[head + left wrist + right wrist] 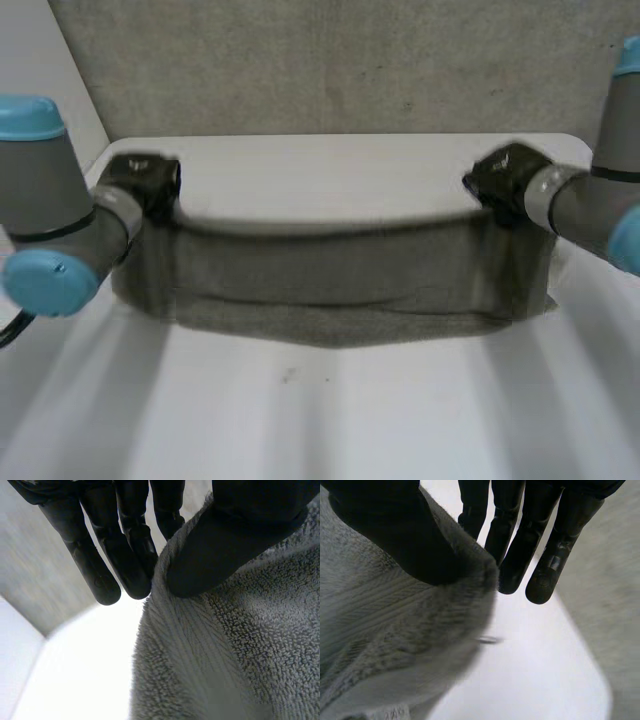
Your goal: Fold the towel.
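Around the towel (330, 280) there is little besides the robot's own arms. The left arm (50, 220) comes in at one side of the head view and the right arm (590, 210) at the other, each ending at an upper corner of the cloth. On the bare table (330, 420) in front of the towel sits a small dark speck (288, 376) (too small to tell what it is), well apart from the cloth's lower edge.

The table is white and smooth, with a rounded far edge. Behind it rises a grey, mottled wall (350, 60).

The towel is grey terry and sits over the far half of the table, its long axis running side to side from one hand to the other. Its upper edge is lifted and stretched between the hands, sagging a little in the middle. Its lower part hangs down to the tabletop, where a band of it appears to lie flat.

The left hand (145, 182) pinches the towel's left upper corner: in its wrist view the thumb (235, 535) presses the cloth against the straight fingers (130, 555) behind it. The right hand (505, 182) grips the right upper corner likewise, with its thumb on one face and its fingers (520, 550) behind the edge.
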`<state>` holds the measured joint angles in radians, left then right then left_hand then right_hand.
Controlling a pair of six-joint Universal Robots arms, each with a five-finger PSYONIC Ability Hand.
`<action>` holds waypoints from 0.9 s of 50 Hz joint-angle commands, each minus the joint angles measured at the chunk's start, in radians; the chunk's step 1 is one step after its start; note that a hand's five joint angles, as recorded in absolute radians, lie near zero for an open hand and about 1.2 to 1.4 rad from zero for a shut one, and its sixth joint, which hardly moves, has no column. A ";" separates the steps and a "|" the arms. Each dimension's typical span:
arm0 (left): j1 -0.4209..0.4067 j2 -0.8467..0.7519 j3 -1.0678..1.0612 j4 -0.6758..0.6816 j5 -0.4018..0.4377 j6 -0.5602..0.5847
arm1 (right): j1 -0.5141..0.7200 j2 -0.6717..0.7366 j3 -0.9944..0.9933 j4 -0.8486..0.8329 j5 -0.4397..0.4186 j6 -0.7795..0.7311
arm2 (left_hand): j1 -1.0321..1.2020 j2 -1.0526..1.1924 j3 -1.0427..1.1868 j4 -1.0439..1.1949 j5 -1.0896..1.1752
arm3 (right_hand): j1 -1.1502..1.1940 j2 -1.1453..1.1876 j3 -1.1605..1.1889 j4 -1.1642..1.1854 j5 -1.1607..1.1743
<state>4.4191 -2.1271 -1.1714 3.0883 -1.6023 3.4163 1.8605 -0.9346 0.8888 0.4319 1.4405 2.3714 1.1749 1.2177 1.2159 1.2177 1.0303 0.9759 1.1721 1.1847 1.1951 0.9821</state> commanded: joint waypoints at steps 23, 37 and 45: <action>0.049 0.047 -0.198 0.758 0.062 -0.006 | 0.036 -0.167 0.274 -0.585 -0.068 0.003 | 0.221 0.179 0.180 0.179 0.191 | 0.420 0.224 0.212 0.201 0.240; 0.065 0.147 -0.620 0.455 0.073 0.034 | -0.029 -0.112 0.581 -0.294 -0.127 -0.098 | 0.221 0.179 0.180 0.179 0.191 | 0.420 0.224 0.212 0.201 0.240; 0.097 0.475 -0.769 -0.068 -0.010 0.089 | -0.055 -0.343 0.754 0.048 -0.149 -0.150 | 0.221 0.179 0.180 0.179 0.191 | 0.420 0.224 0.212 0.201 0.240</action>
<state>4.4883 -1.8657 -1.8673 3.3675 -1.5445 3.4806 1.8232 -1.1196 1.5368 0.2606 1.3077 2.2538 1.1842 1.2183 1.2162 1.2180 1.0353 0.9759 1.1711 1.1895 1.1954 0.9881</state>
